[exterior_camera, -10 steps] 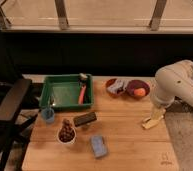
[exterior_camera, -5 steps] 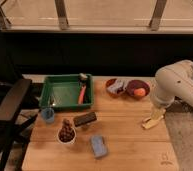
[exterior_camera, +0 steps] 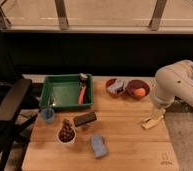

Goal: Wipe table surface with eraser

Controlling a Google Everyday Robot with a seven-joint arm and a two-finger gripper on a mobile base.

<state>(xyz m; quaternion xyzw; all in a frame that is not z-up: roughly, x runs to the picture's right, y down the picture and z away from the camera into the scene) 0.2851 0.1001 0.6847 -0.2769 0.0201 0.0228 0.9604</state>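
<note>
The eraser [exterior_camera: 85,119], a small dark flat block, lies on the table surface [exterior_camera: 125,142] just below the green tray and beside the white bowl. My gripper [exterior_camera: 151,121] hangs high over the right part of the tabletop, well to the right of the eraser and apart from it. Its yellowish fingers stand open with nothing between them. The white arm [exterior_camera: 175,82] bends in from the right edge.
A green tray [exterior_camera: 60,95] at back left holds a red-handled tool [exterior_camera: 82,94]. Around the eraser stand a blue cup [exterior_camera: 48,115], a white bowl [exterior_camera: 66,134] with something brown, and a blue-grey pad [exterior_camera: 98,146]. Two brown bowls [exterior_camera: 138,90] stand at the back. A dark chair [exterior_camera: 10,102] stands left.
</note>
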